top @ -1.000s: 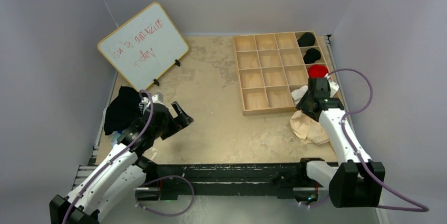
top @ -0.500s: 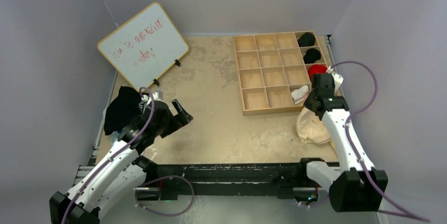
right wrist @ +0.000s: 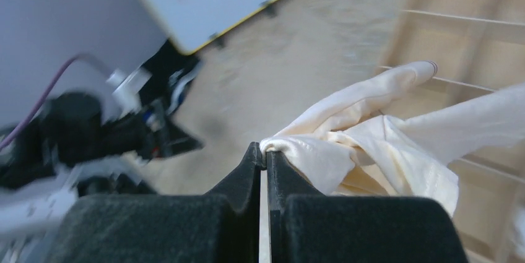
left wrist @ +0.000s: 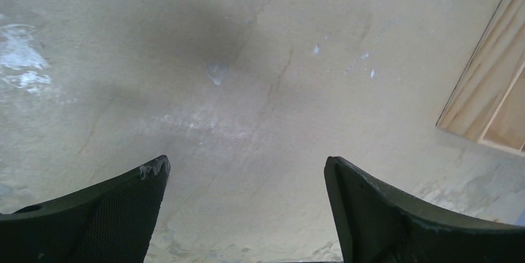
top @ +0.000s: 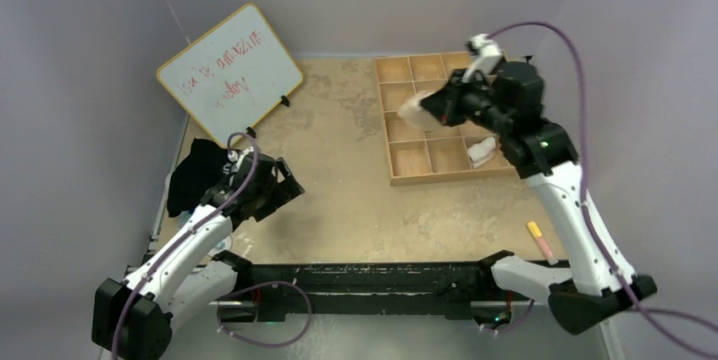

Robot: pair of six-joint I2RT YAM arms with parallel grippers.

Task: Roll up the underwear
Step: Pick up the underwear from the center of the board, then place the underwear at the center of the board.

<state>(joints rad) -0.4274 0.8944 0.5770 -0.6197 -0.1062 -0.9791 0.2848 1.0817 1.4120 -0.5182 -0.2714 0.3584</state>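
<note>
Underwear (right wrist: 365, 145) is pinched at one edge by the tightly closed right gripper (right wrist: 266, 151), held aloft over the tray (top: 423, 178) at 1 o'clock, while the left gripper (left wrist: 244, 167) is held spread above the table (left wrist: 260, 90) at 8 o'clock.

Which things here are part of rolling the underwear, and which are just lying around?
Job: cream satin underwear; right tool, shut on it; open left tool; wooden compartment tray, probably.
Lying about for now: whiteboard with red writing; black cloth heap; pink-and-yellow marker.
</note>
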